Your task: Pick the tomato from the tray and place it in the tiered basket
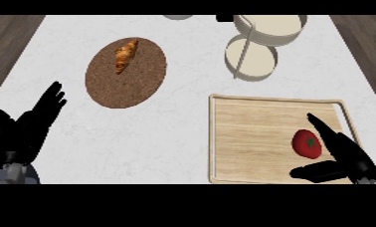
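Note:
A red tomato (305, 143) with a green stem lies on the right half of a light wooden tray (249, 141). My right hand (343, 156) sits over the tray's near right corner, open, fingers stretched past the tomato's right side and the thumb below it; I cannot tell whether it touches the tomato. The white tiered basket (258, 47) stands at the back right, its two round bowls joined by a thin post. My left hand (33, 126) rests open at the lower left edge, fingers up.
A round brown mat (136, 84) with a croissant (126, 56) on it lies at the back left. Dark wooden strips border the white counter on both sides. A pale rounded object (178, 17) peeks in at the far edge.

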